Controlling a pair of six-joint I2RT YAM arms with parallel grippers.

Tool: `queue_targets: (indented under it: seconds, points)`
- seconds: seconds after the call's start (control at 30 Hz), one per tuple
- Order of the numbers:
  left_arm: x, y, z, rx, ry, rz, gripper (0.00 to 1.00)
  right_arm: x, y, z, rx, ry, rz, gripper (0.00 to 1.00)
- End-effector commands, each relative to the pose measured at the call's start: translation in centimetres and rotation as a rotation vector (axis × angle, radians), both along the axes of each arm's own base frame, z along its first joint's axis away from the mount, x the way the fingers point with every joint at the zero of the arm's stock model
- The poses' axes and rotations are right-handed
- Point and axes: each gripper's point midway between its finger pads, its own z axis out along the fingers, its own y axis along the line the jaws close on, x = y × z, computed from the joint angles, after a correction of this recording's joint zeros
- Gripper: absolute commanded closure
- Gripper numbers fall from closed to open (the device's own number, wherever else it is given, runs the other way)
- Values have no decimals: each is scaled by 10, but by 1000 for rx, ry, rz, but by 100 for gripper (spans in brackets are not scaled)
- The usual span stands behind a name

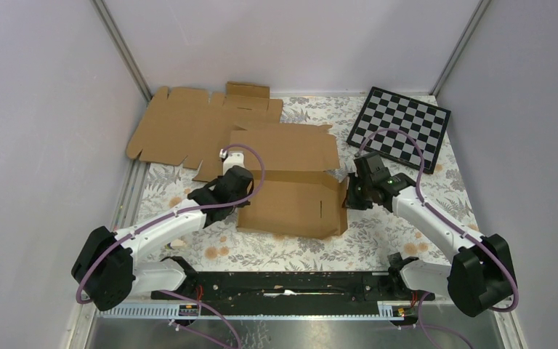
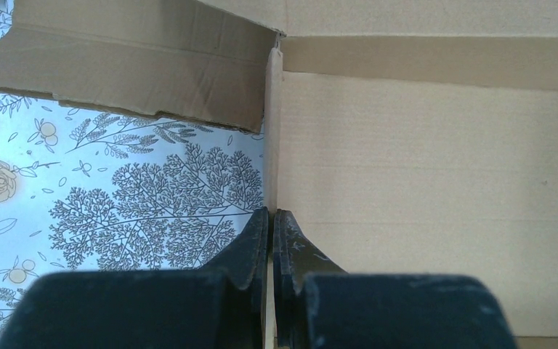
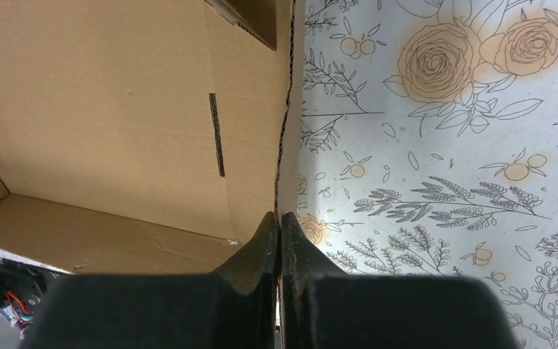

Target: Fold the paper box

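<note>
Two side walls of the box stand raised, and you have one in each pincer. The left pincer is clamped tight on the thin wall edge that runs straight ahead of its tips. The right pincer pinches the opposite wall the same way. The box floor lies between the two pincers, on the inner side of each. I judge the fold roughly half done (the big far panel is not closed over, and the near edge looks folded up). The flat spare sheet lies beyond the left pincer.
</note>
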Motion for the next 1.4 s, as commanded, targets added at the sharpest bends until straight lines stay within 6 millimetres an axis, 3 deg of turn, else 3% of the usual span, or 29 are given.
queue_targets:
  seconds: [0.0,0.23,0.5,0.8,1.03,1.37]
  points:
    - [3,-18,10,-91,-37,-10,100,3,34,35,173,-24,60,100]
    - [1,-30,14,-107,-36,-29,100,2,54,40,188,-26,111,98]
    - [1,-28,9,-95,-27,-20,100,2,52,31,142,-34,144,70]
    - [1,-30,9,-103,-24,-24,100,-2,69,10,212,25,180,65]
    - [-1,-30,8,-99,-21,-28,100,-4,83,1,270,69,231,43]
    - [-1,-31,6,-107,-20,-27,100,-5,83,-21,186,128,246,38]
